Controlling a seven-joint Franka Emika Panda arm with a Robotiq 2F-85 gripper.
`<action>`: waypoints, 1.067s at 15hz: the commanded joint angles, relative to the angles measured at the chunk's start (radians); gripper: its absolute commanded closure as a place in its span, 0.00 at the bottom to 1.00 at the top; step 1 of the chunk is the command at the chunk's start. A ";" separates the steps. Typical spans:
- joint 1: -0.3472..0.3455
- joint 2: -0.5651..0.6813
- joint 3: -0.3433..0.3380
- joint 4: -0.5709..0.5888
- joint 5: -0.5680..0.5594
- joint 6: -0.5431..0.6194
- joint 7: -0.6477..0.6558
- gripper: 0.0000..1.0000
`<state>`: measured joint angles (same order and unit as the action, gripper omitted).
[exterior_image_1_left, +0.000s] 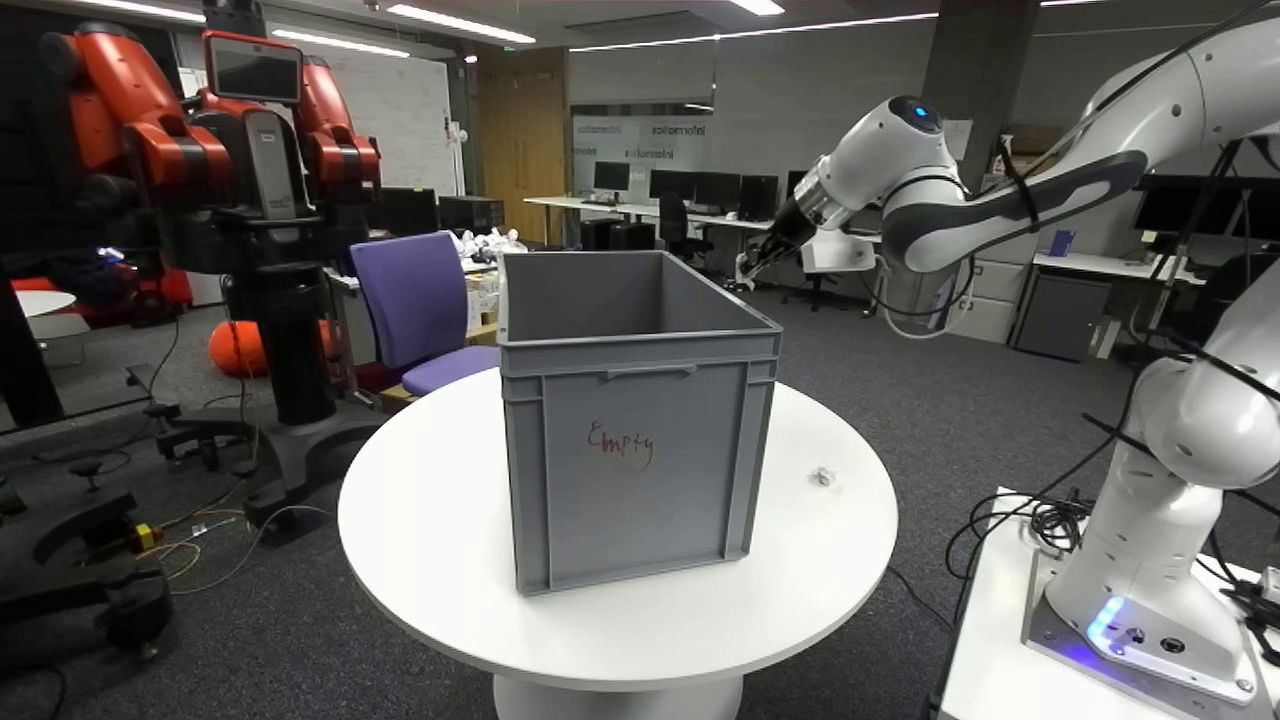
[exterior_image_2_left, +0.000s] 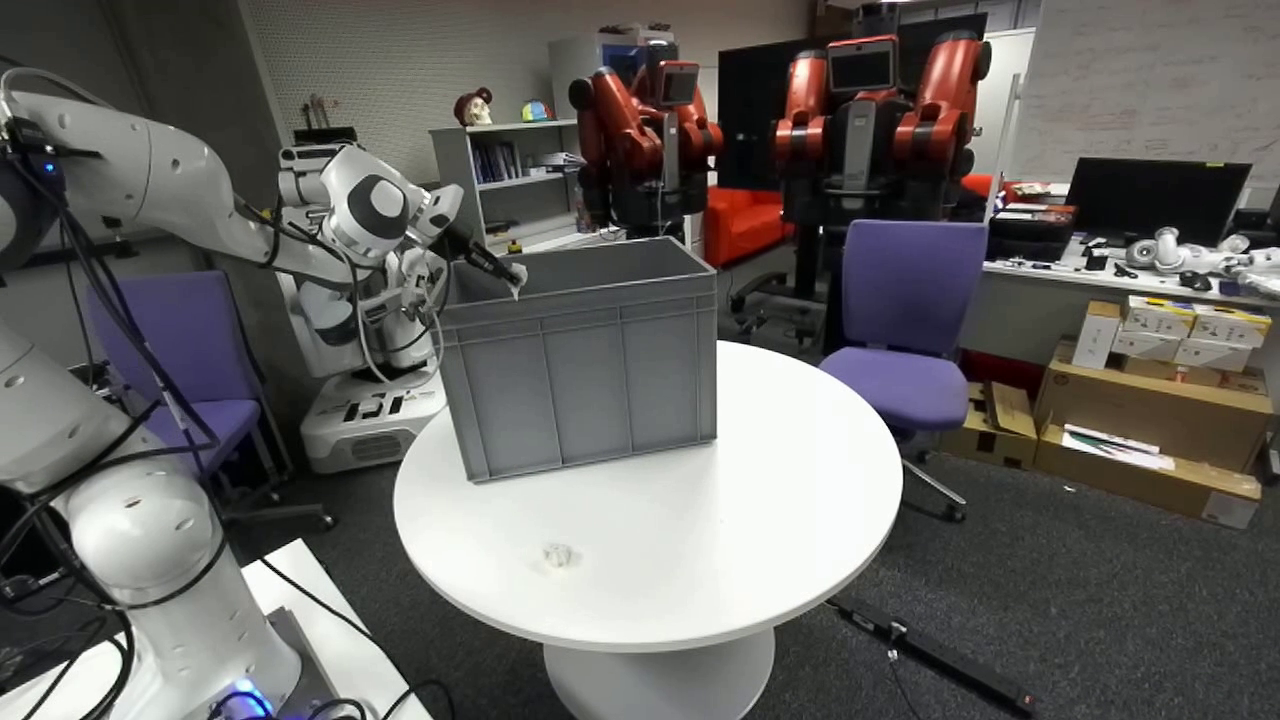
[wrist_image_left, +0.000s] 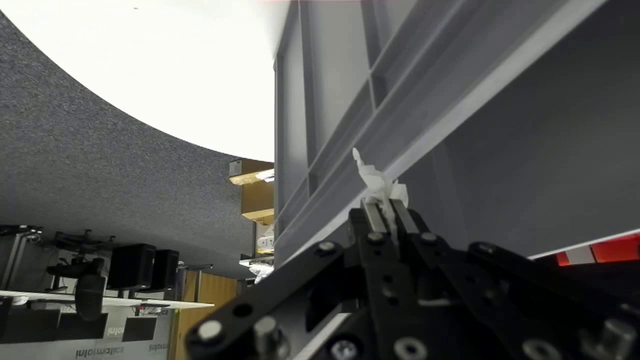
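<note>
My gripper (wrist_image_left: 385, 202) is shut on a crumpled white tissue (wrist_image_left: 376, 181), whose ragged end sticks out past the fingertips. In an exterior view the tissue (exterior_image_2_left: 518, 280) hangs at the end of the black fingers, close to the rim of a tall grey bin (exterior_image_2_left: 590, 385). "Empty" is handwritten in red on the end wall of this bin (exterior_image_1_left: 640, 510). From the wrist, the tissue overlaps the bin's rim (wrist_image_left: 430, 132); whether it is above the rim or just outside it I cannot tell. Another small white crumpled piece (exterior_image_2_left: 558, 555) lies on the round table.
The grey bin stands upright on a white round table (exterior_image_1_left: 430, 520). A purple chair (exterior_image_2_left: 900, 300) is behind the table, and red two-armed robots (exterior_image_2_left: 860, 130) stand farther back. My arm's base (exterior_image_1_left: 1150, 620) is on a separate white table, with loose cables (exterior_image_1_left: 1060, 520) around it.
</note>
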<state>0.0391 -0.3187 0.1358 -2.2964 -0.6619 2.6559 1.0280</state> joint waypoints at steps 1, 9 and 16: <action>-0.038 0.082 0.113 0.131 -0.021 -0.091 0.041 0.98; 0.022 0.167 0.140 0.226 -0.003 -0.184 0.034 0.93; 0.022 0.168 0.136 0.224 -0.003 -0.184 0.034 0.98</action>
<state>0.0393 -0.1510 0.2925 -2.0741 -0.6629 2.4745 1.0628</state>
